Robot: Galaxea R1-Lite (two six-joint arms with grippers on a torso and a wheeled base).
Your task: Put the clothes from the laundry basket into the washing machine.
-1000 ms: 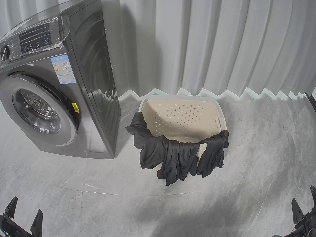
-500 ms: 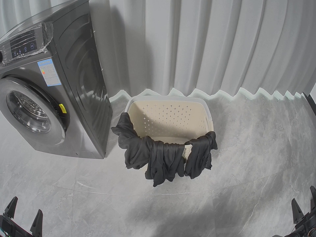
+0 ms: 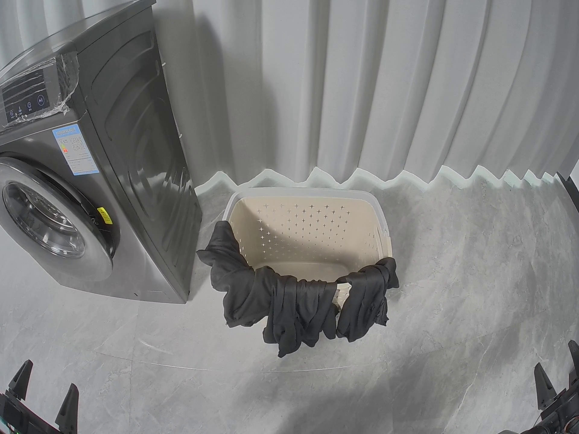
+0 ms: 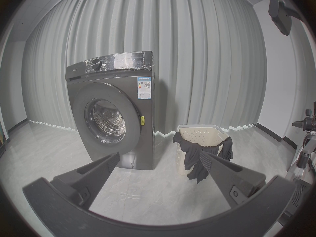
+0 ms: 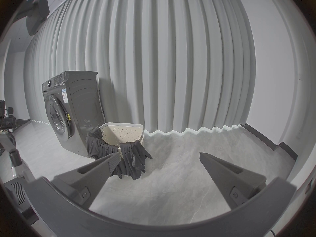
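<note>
Dark clothes (image 3: 289, 305) are hanging over the near rim of the cream laundry basket (image 3: 307, 221), which is sitting on the grey floor (image 3: 470, 284). The washing machine (image 3: 120, 152) is at its ten o'clock, door closed. The left gripper (image 3: 48, 376) and right gripper (image 3: 555, 357) are hovering at seven and five o'clock, jaws spread wide, gripping nothing.

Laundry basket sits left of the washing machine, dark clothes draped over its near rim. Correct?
No. The laundry basket stands right of the washing machine, as the head view shows. The dark clothes do hang over its near rim.
</note>
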